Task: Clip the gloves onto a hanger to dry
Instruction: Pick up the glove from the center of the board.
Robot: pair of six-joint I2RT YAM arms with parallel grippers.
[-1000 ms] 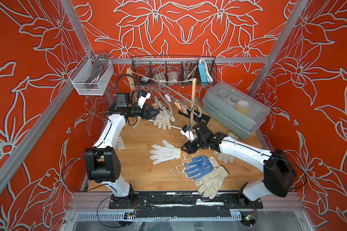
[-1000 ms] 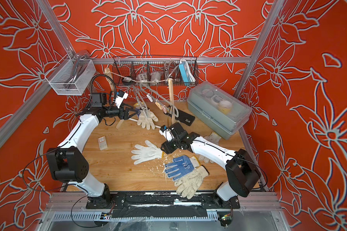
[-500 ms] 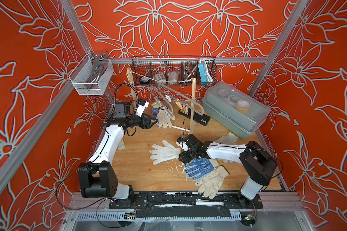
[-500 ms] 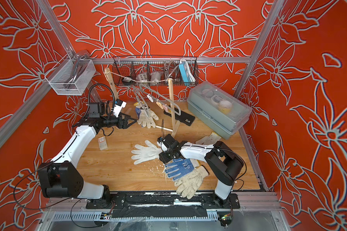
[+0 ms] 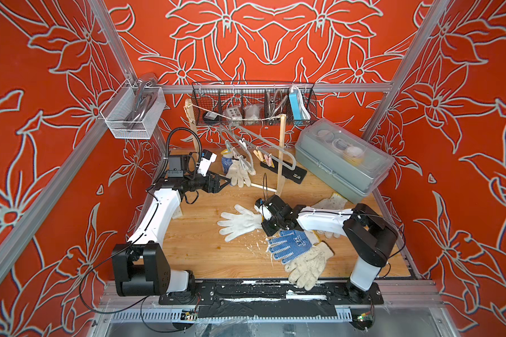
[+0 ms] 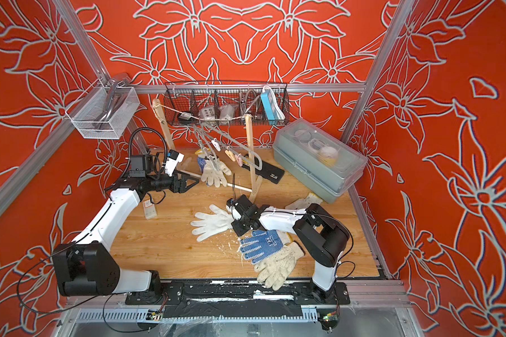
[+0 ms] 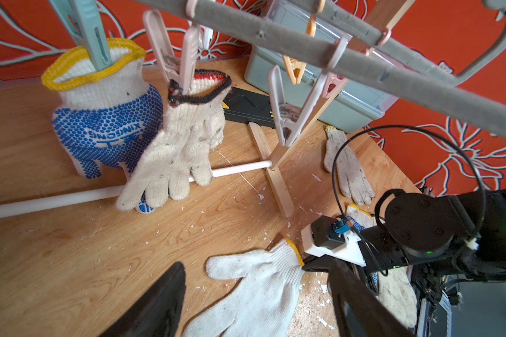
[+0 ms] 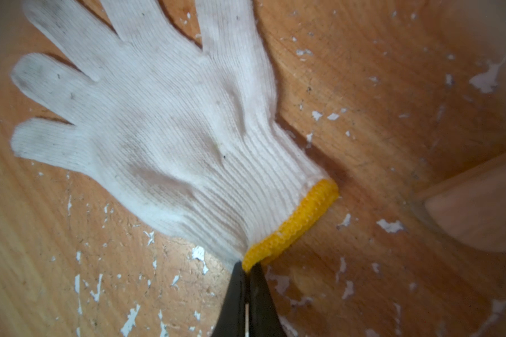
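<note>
A white glove point(image 5: 240, 223) with a yellow cuff lies flat mid-table. My right gripper point(image 8: 247, 270) is shut on a corner of that cuff point(image 8: 292, 224). A grey hanger point(image 5: 260, 140) hangs from a string at the back. Two gloves are clipped to it, a blue-dotted one point(image 7: 105, 116) and an off-white one point(image 7: 181, 146). Left of them my left gripper point(image 5: 227, 182) is open and holds nothing. A blue-dotted glove point(image 5: 289, 246) lies on an off-white glove point(image 5: 308, 265) at the front right. Another glove point(image 5: 333, 201) lies by the box.
A grey lidded box point(image 5: 342, 157) fills the back right. The wooden stand point(image 5: 281, 157) carrying the string, a black case point(image 5: 287, 172) and a white rod point(image 5: 263, 187) sit behind the white glove. A wire basket point(image 5: 254, 102) hangs on the back rail.
My right arm has swung down and left to the white glove's cuff, and its jaws have closed on it. My left gripper has moved down and to the front, away from the hanging gloves.
</note>
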